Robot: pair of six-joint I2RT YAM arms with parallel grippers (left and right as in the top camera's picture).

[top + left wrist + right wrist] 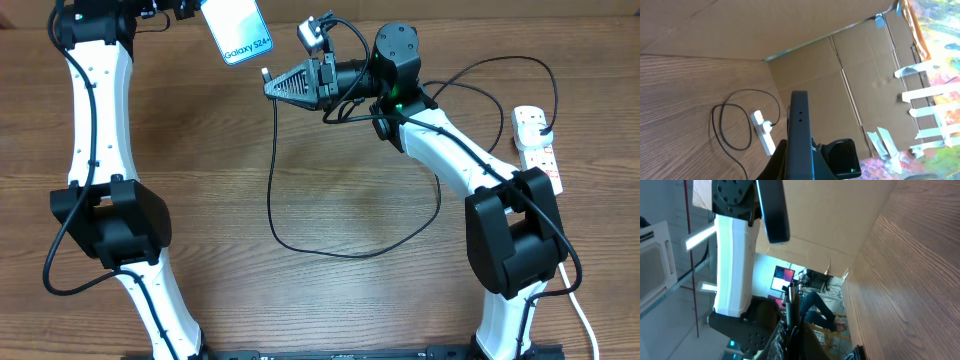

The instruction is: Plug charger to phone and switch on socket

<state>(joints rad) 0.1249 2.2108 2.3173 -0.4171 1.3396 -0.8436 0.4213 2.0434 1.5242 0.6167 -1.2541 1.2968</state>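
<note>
Right claw (pixel 270 85) is pinched shut on the connector tip of the charger (pixel 271 190), held up in the air. Left claw (pixel 190 10) is clamped on the phone (pixel 236 32), well off the desk (pixel 330 310). To me this is the plugging-in step: the tip sits just beside the phone's lower edge, not yet in. Next comes a careful line-up with the port, then a straight push. The socket (pixel 537 145) lies well apart, beside the right arm, its switch not yet dealt with.
</note>
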